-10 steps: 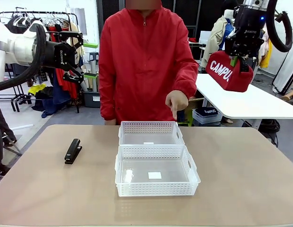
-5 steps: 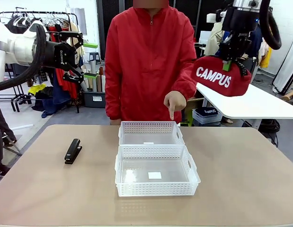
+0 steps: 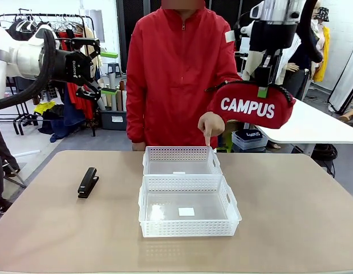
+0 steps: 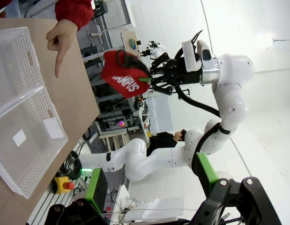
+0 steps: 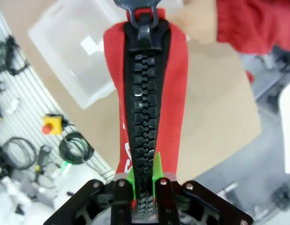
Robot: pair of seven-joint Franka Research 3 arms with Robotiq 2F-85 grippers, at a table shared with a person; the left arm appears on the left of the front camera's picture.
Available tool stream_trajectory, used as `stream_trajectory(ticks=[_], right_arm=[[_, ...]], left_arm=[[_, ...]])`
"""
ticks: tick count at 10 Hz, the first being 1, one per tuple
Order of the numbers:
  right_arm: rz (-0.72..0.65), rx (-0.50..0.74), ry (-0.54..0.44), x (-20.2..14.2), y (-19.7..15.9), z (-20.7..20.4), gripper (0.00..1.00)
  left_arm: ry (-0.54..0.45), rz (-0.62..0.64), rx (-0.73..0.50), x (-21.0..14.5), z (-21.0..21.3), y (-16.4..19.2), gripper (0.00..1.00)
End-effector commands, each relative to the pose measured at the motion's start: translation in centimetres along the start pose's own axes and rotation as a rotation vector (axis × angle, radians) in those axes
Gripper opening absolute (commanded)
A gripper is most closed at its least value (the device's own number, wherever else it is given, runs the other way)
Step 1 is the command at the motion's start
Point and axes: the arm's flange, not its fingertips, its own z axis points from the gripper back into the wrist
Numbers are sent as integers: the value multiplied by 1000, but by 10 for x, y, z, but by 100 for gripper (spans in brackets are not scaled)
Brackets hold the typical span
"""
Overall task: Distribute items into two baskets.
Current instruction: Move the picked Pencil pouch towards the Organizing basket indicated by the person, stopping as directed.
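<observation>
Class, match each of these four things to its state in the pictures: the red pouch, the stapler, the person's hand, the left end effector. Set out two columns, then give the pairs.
1 red pouch
2 stapler
3 person's hand
4 left end effector

a open, raised off to the side
b lying on the table, left of the near basket
c gripped in the air by the right end effector
d pointing down towards the far basket

Pairs: 1-c, 2-b, 3-d, 4-a

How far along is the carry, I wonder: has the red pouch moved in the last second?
Yes. The pouch has moved left and down, toward the far basket.
</observation>
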Motion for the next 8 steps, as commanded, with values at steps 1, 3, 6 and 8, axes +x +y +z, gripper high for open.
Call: stream_trajectory(ticks=[1,3,6,8], right_arm=[[131,-72,-50,0,20,-22,0],[270,-67,-129,18,44,-40,0],[407,-47,-119,33,72,-56,0],[455,3,-120,37,82,-64,0]], left_arm=[[-1,3,-3,0,1,-1,100],[-1,3,-3,0,1,-1,100],[-1,3,-3,0,1,-1,100],[-1,3,-3,0,1,-1,100]])
